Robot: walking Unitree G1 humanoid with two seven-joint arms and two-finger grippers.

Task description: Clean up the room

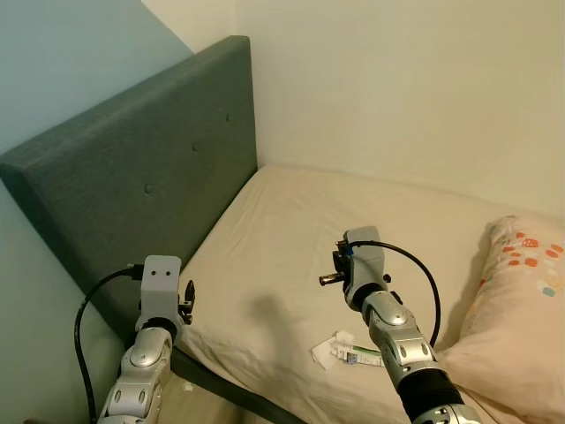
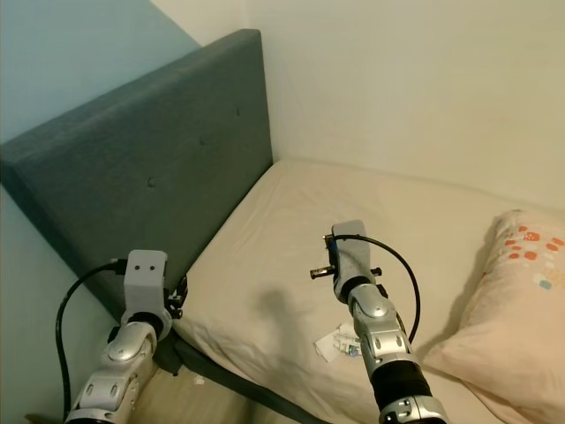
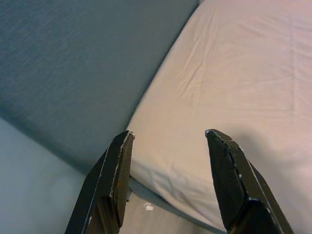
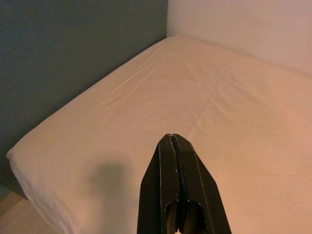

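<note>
1. The left silver arm point(image 1: 141, 371) is raised at the lower left; its left gripper point(image 3: 170, 146) has its long black fingers point(image 3: 114, 175) spread apart.
2. The right silver arm point(image 1: 397, 344) reaches forward; its right gripper point(image 4: 176, 146) has both fingers pressed together.

Place: a bedroom in a home.
Bed: a mattress point(image 1: 353, 238) under a plain cream fitted sheet fills the middle and lower right of the head views, its corner showing at lower centre.
Headboard: a grey-blue upholstered headboard point(image 1: 150, 177) with button tufts stands along the left of the frame, touching the mattress edge.
Pillow: a cream pillow point(image 1: 521, 309) printed with small orange and pale blue shapes lies at the right edge.
Walls: a pale blue wall point(image 1: 71, 62) at upper left meets an off-white wall point(image 1: 397, 79) across the top.
Floor: a strip of light wood-toned floor point(image 1: 194, 402) shows at the bottom, beside the bed.
</note>
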